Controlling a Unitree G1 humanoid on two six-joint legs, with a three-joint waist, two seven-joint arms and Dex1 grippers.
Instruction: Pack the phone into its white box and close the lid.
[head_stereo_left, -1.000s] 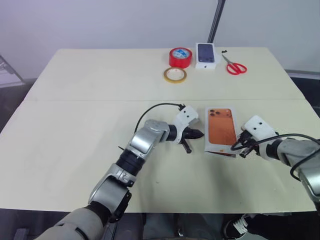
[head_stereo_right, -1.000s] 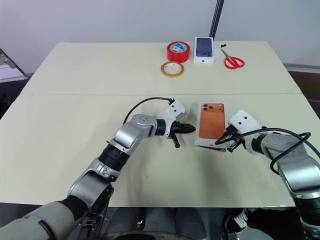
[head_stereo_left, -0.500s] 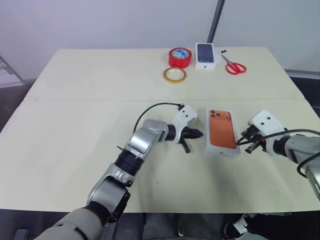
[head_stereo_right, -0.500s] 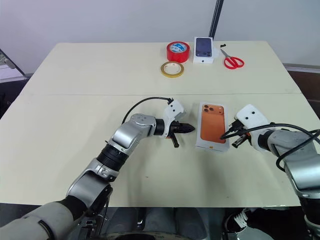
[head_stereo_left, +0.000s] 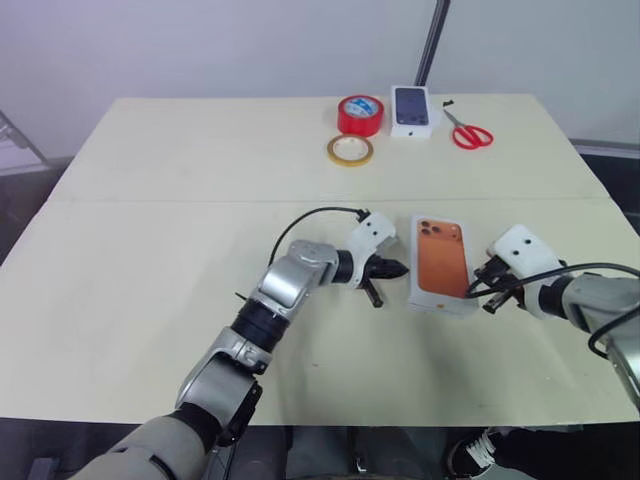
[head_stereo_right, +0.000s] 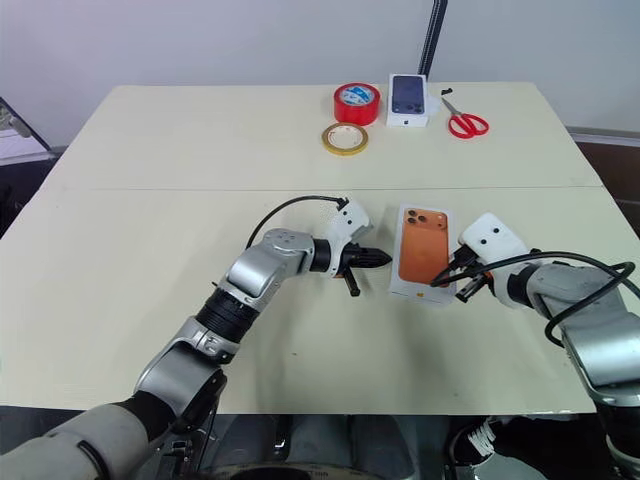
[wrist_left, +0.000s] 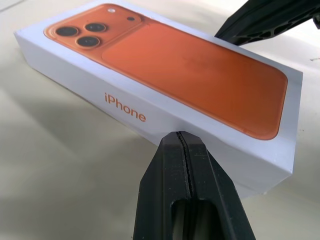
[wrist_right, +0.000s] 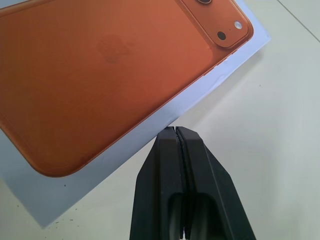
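Right gripper (head_stereo_left: 487, 291) has shifted since a second ago: it was at the box's near right corner with that end lifted and skewed, swung off to the right half a second ago, now back at the right edge, and the box lies flat. Left arm unchanged.

Left gripper (head_stereo_left: 392, 268) hovers just left of the white box (head_stereo_left: 441, 265), fingers (wrist_left: 186, 195) pinched together on nothing, tips pointing at the box's long left side, right up at it with no gap showing in the left wrist view.

White box sits closed on the table (head_stereo_left: 160, 250), front-centre right, between the two grippers. Its lid (wrist_left: 165, 60) is on and printed with an orange phone back, camera cluster at the far end; "iPhone" lettering on the side wall. Actual phone not visible.

Right gripper is also clamped tight and empty, its tips just beside the box's right edge toward the near end; contact can't be told.

Far edge of the table, left to right: yellow tape ring (head_stereo_left: 350, 150), red tape roll (head_stereo_left: 361, 114), second white box printed with a dark phone (head_stereo_left: 411, 109), red-handled scissors (head_stereo_left: 468, 131).
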